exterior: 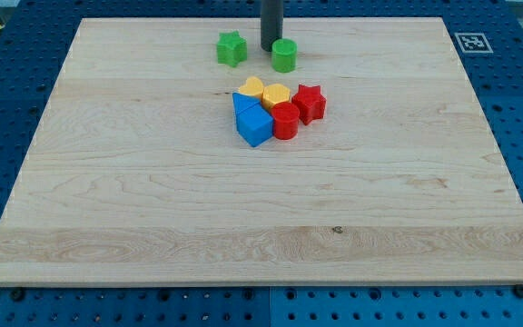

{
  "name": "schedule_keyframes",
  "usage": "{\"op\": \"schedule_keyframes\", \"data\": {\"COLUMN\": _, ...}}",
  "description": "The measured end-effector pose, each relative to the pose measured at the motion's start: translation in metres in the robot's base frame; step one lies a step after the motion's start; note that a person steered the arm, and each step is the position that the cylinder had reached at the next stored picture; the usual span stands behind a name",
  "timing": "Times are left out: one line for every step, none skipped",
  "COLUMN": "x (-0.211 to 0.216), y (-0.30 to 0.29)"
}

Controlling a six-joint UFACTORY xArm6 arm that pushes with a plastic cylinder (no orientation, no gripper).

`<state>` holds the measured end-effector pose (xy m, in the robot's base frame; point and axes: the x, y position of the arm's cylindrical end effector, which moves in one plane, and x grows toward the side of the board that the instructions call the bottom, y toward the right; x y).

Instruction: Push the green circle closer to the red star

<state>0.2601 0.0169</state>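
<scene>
A: Where's my tip (270,48)?
B: Near the view's top of the pale wooden counter (152,209), right beside the small green plastic circle block (284,55), on its upper-left side. Touching or a hair apart, can't tell.
A: Target?
B: Red plastic star block (310,102), below the circle and slightly to the view's right, at the right edge of the cluster with the yellow, blue and other red blocks.
A: So the push direction?
B: Probably down and a bit right; tip already sits roughly on the far side.
A: Gripper state?
B: No gripper here, only a dark rod, nothing to spread or pinch.
A: Anything in the way?
B: Green star block (231,48) sits left of the tip, off the line.
</scene>
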Motion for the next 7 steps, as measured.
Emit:
{"op": "schedule_keyframes", "data": {"x": 0.002, "y": 0.006}}
{"op": "schedule_keyframes", "data": {"x": 0.015, "y": 0.016}}
{"op": "schedule_keyframes", "data": {"x": 0.035, "y": 0.025}}
{"op": "schedule_keyframes", "data": {"x": 0.054, "y": 0.026}}
{"op": "schedule_keyframes", "data": {"x": 0.039, "y": 0.039}}
{"op": "schedule_keyframes", "data": {"x": 0.037, "y": 0.065}}
{"op": "schedule_keyframes", "data": {"x": 0.054, "y": 0.077}}
